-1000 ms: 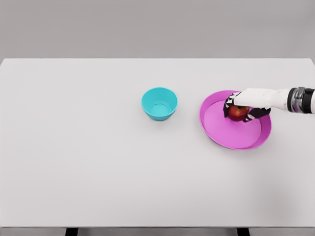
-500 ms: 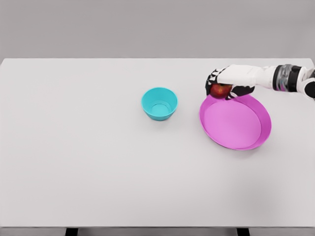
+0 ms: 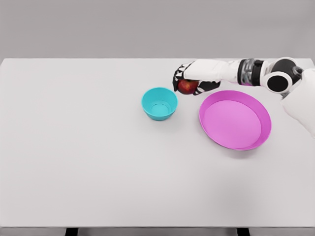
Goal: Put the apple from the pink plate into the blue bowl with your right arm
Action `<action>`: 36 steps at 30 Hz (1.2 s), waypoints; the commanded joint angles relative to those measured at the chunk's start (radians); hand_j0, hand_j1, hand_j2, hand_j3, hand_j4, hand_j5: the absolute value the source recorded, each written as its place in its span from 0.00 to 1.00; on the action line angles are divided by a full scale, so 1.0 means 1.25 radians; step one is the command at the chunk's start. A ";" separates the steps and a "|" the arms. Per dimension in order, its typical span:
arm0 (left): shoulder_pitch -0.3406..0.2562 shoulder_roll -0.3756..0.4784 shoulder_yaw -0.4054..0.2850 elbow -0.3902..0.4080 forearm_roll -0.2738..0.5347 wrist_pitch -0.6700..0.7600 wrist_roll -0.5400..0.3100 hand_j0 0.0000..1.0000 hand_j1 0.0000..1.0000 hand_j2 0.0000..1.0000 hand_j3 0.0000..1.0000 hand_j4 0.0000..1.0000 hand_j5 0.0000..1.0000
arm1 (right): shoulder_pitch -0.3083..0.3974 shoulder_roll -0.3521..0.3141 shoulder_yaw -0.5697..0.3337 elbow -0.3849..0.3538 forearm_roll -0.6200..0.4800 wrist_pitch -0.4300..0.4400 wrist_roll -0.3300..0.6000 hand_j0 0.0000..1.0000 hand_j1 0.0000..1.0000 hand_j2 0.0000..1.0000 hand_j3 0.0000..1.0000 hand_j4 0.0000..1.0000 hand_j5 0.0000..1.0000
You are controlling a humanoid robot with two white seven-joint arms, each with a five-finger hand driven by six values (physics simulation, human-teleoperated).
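Note:
My right hand (image 3: 187, 82) is shut on a red apple (image 3: 187, 87), holding it in the air between the blue bowl (image 3: 159, 103) and the pink plate (image 3: 235, 119). The apple hangs just right of and slightly above the bowl's rim. The bowl holds nothing and sits near the table's centre. The pink plate lies to its right with nothing on it. My right arm reaches in from the right edge over the plate's far side. My left arm is out of sight.
The white table (image 3: 88, 162) spreads wide around the bowl and plate; its far edge runs just behind my hand. Grey wall lies beyond.
My right hand lifted the apple off the pink plate and carried it leftward, from over the plate to just right of the blue bowl.

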 commanded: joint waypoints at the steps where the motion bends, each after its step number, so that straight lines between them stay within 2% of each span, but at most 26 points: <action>1: 0.000 0.000 0.000 0.000 0.000 0.001 0.000 1.00 1.00 1.00 1.00 1.00 1.00 | 0.000 0.033 -0.001 0.014 0.006 0.003 0.000 0.45 0.45 0.45 0.45 0.45 0.45; 11: 0.000 0.000 0.000 0.000 0.000 -0.001 0.000 1.00 1.00 1.00 1.00 1.00 1.00 | -0.012 0.112 0.006 0.043 0.040 0.003 0.000 0.45 0.45 0.45 0.45 0.45 0.45; 21: 0.000 0.000 0.000 0.000 0.000 0.001 0.000 1.00 1.00 1.00 1.00 1.00 1.00 | -0.012 0.127 0.034 0.048 0.040 0.002 0.000 0.46 0.46 0.46 0.46 0.46 0.46; 22: 0.000 0.000 0.000 0.000 0.000 0.001 0.000 1.00 1.00 1.00 1.00 1.00 1.00 | -0.012 0.127 0.034 0.051 0.040 0.003 0.000 0.58 0.58 0.58 0.58 0.58 0.58; 23: 0.000 0.000 0.000 0.000 0.000 -0.001 0.000 1.00 1.00 1.00 1.00 1.00 1.00 | -0.012 0.128 0.033 0.062 0.040 0.003 0.000 1.00 1.00 1.00 1.00 1.00 1.00; 32: 0.000 0.000 0.000 0.000 0.000 -0.001 0.000 1.00 1.00 1.00 1.00 1.00 1.00 | -0.014 0.125 0.029 0.057 0.040 0.003 0.000 1.00 1.00 1.00 1.00 1.00 1.00; 36: 0.000 0.000 0.000 0.000 0.000 0.001 -0.001 1.00 1.00 1.00 1.00 1.00 1.00 | -0.029 0.106 0.017 0.038 0.033 -0.007 0.000 1.00 1.00 1.00 1.00 1.00 1.00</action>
